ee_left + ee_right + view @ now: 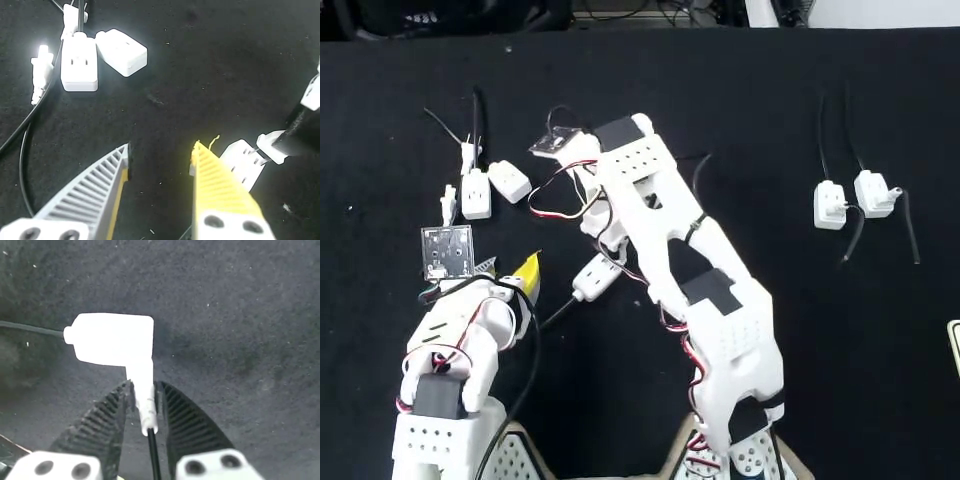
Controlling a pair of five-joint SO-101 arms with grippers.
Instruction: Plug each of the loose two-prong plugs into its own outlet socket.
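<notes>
1. Close in, the right wrist view has the right arm's black ribbed fingers (167, 397) clamped on the narrow neck of a small white two-prong plug (143, 374). Just past the fingertips the plug's front end meets a white rectangular socket block (112, 337). The left wrist view shows bare prongs between the two, so it is not fully in.
2. From the left wrist view, the left arm's fingers (205, 165), one grey and one yellow, stand apart over the bare black table (200, 75) with nothing between them.
3. That view shows the socket block (242, 160) from its slotted side, just outside the yellow finger, with the plug (272, 145) at its far end.
4. Well ahead of the left fingertips lie a white two-slot socket (79, 60), a plain white block (122, 52) touching it, and a loose white corded plug (41, 60) just beside.
5. Only the high view takes in a white block with a black cord (830, 205) and a second such block (873, 193) just beside it, well apart from both pairs of fingers.
</notes>
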